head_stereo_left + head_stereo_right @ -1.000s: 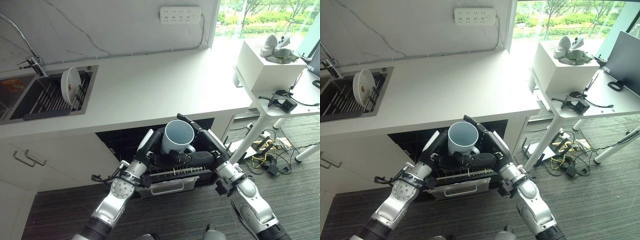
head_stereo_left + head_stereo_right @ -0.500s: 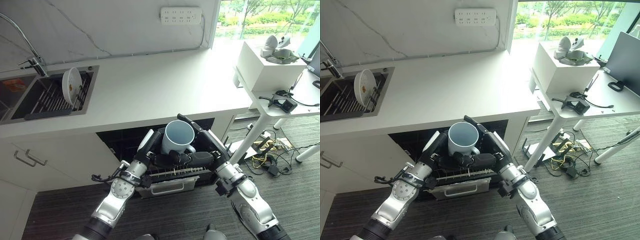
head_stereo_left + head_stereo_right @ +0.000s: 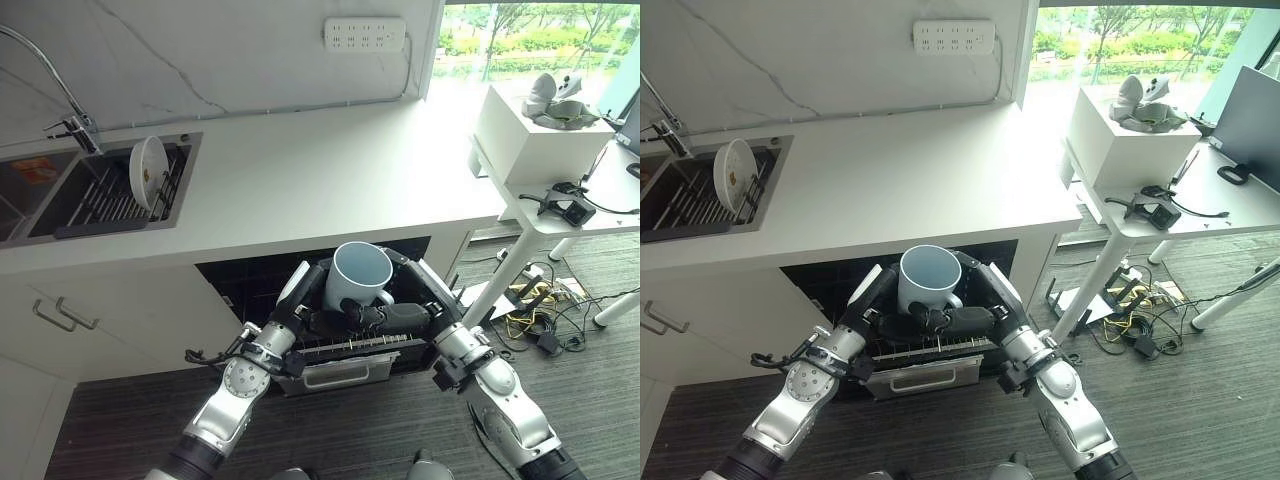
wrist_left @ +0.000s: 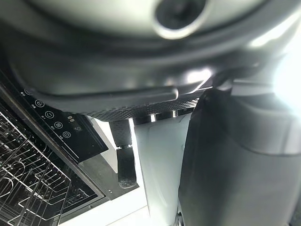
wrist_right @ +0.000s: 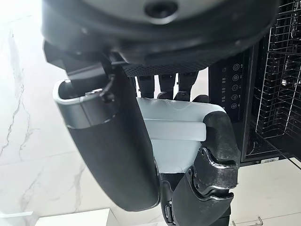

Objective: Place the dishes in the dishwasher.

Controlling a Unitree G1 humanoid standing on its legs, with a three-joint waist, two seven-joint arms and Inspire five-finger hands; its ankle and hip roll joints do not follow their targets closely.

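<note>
Mug: I have the mug [image 3: 359, 278] held between both hands over the open dishwasher [image 3: 255, 283], mouth up and tipped a little toward 11 o'clock, handle toward 5 o'clock.
Right hand: my right hand [image 3: 398, 316] wraps the mug from 4 o'clock; in the right wrist view its fingers [image 5: 221, 141] curl across the pale wall, thumb on the other side.
Left hand: my left hand [image 3: 300, 291] lies against the mug from 8 o'clock, fingers reaching up its side; from its wrist view I cannot tell whether they curl round it or lie straight.
Key relation: the rack [image 3: 352, 345] is directly beneath the mug, toward 6 o'clock; the mug's long axis is near upright. The right hand carries the grip, so I judge it leads the lowering.
Other dish: a plate [image 3: 148, 171] stands on edge in the sink [image 3: 60, 213] at 10 o'clock, well apart.
Change: against a second ago the mug sits at much the same height but my right hand's fingers have closed in; mostly the camera has shifted.
</note>
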